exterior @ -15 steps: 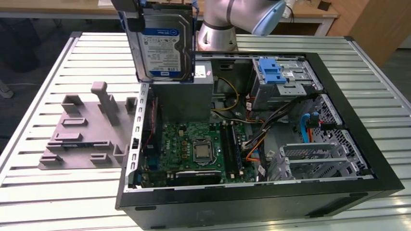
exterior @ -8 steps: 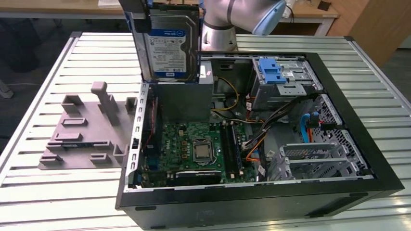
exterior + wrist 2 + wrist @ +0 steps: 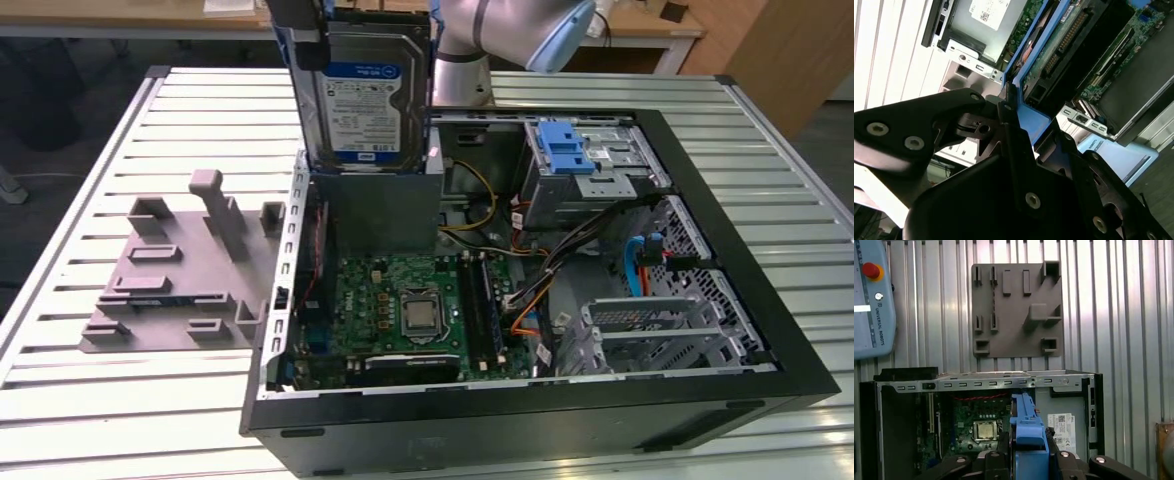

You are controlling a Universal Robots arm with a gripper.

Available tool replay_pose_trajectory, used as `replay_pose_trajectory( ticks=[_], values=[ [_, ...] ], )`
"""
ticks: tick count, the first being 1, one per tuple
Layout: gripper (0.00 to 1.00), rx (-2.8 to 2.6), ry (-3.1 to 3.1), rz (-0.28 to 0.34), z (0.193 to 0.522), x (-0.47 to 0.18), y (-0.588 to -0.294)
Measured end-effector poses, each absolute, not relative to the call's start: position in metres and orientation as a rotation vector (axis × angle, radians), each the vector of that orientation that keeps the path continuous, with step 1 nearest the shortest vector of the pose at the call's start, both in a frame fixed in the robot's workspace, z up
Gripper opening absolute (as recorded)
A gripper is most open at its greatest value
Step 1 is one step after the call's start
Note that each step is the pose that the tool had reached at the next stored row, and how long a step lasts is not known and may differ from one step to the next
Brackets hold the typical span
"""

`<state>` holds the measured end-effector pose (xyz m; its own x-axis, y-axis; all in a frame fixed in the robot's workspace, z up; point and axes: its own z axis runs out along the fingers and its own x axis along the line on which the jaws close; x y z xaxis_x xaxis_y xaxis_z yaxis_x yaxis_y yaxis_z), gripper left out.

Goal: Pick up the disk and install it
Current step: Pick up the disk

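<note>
The disk [image 3: 363,95] is held upright above the open case [image 3: 747,300], clear of the surface [image 3: 94,400], with its labelled face turned to the exterior view. It hangs over the grey box [image 3: 380,210] at the far corner of the case, on the exterior view's left. The end effector [image 3: 1028,442] is clenched on the blue carrier [image 3: 1036,120] that frames the disk. In both wrist views the carrier's edge is seen pinched between the black fingers [image 3: 1003,441].

The step in hand is judged to be the carry toward the mount. The empty, open metal bay [image 3: 587,150], well apart toward the exterior view's right, is taken as the likely seat.

For the carry to be done well, a firm grip is called for, since plastic rather than metal is held and a slip could tilt the disk. The lower edge should be kept above the case wall and the grey box. The loose cables [image 3: 514,225] between box and bay should be cleared, not brushed. The disk is best squared to the bay before any descent is made.
</note>
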<state>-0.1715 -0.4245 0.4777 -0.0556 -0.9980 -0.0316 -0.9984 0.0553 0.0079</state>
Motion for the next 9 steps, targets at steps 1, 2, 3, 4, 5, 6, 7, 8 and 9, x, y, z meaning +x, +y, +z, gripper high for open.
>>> replay_pose_trajectory(
  ticks=[1,2,3,4,5,6,7,8,9],
  values=[
    [0.36,-2.147,2.269,0.043,0.478,-0.170,-0.425],
    [0.36,-2.146,2.270,0.043,0.478,-0.169,-0.425],
    [0.36,-2.146,2.270,0.043,0.478,-0.167,-0.425],
    [0.36,-2.146,2.270,0.043,0.478,-0.166,-0.426],
    [0.36,-2.146,2.270,0.043,0.478,-0.164,-0.426],
    [0.36,-2.146,2.270,0.043,0.478,-0.163,-0.426],
    [0.36,-2.146,2.270,0.043,0.478,-0.161,-0.427],
    [0.36,-2.145,2.270,0.043,0.478,-0.160,-0.427],
    [0.36,-2.145,2.271,0.043,0.477,-0.159,-0.427]
  ],
)
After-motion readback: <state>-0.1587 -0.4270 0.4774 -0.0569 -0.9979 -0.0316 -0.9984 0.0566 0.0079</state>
